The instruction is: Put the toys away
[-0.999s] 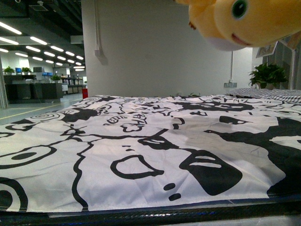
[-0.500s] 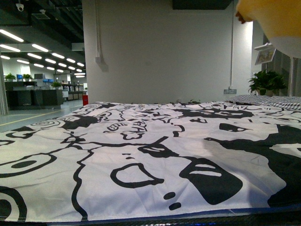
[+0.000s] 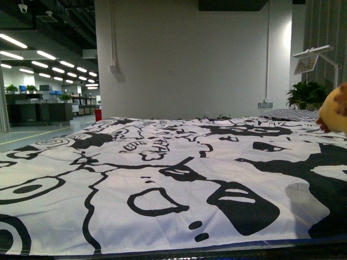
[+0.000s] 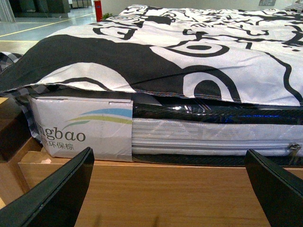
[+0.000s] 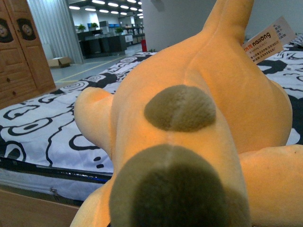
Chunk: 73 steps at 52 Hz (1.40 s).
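Front view: a wide bed under a black-and-white sheet (image 3: 162,179). At the far right edge, cut by the frame, a part of the yellow-orange toy (image 3: 337,111), higher than the sheet and in front of checked bedding. Cannot tell whether touching anything there. Behind, a white wall (image 3: 184,59) and a plant (image 3: 307,93).

Left wrist view: left gripper (image 4: 169,158) spread wide, holding nothing, with two dark fingers (image 4: 57,189) well apart. Low, facing the side of the bed: a mattress (image 4: 213,137) in a shiny cover, a white part of it with the letters "ngbao", under the hanging edge of the sheet, on a wooden board (image 4: 165,194).

Right wrist view: filled almost fully by the toy, very close to the camera. Orange plush with two dark spots and a paper tag (image 5: 267,42). Behind it the sheet on the bed, and further off a wooden wardrobe (image 5: 23,52). Right gripper hidden by the toy; cannot tell if pinching it or spread.
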### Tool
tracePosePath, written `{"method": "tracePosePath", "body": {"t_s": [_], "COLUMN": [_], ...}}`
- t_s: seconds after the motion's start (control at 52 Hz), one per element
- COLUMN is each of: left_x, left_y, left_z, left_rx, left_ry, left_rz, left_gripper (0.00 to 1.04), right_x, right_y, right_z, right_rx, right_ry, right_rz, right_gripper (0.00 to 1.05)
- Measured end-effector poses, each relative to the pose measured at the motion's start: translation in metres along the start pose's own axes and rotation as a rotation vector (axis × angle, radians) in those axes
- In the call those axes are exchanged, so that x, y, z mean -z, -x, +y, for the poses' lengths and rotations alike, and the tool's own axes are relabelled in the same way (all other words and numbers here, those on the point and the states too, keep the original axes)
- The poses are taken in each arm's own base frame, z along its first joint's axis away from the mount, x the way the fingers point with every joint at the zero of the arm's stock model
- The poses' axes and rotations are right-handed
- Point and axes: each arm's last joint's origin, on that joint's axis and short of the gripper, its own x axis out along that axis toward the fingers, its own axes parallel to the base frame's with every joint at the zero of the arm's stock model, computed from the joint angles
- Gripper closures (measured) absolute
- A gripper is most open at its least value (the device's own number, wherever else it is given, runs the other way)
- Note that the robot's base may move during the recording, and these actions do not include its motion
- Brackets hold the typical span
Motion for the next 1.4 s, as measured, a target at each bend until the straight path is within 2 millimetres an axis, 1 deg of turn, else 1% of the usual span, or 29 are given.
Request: {"method": "tracePosePath", "body": {"t_s": [0.077,0.173,0.269,0.346,1.403], "left_x": [0.0,0.0,0.0,0.0,0.0], "left_y": [0.0,0.0,0.0,0.0,0.0], "left_z": [0.0,0.0,0.0,0.0,0.0], "left_rx": [0.0,0.0,0.0,0.0,0.0], "left_ry": [0.0,0.0,0.0,0.0,0.0], "left_rz": [0.0,0.0,0.0,0.0,0.0], "left_gripper": [0.06,0.06,0.06,0.06,0.06], "right_x": [0.014,0.025,0.045,0.054,0.055], "right_y": [0.001,0.003,0.006,0.008,0.008], "right_z": [0.002,0.002,-0.002,-0.005,-0.006], "right_rx": [0.012,0.022,0.051,0.078,0.087], "right_ry": [0.008,0.005,-0.008,-0.018,-0.031], "right_rz": [-0.004,-0.002,0.0,0.006,0.001], "right_gripper": [0.94,0.94,0.94,0.94,0.94]}}
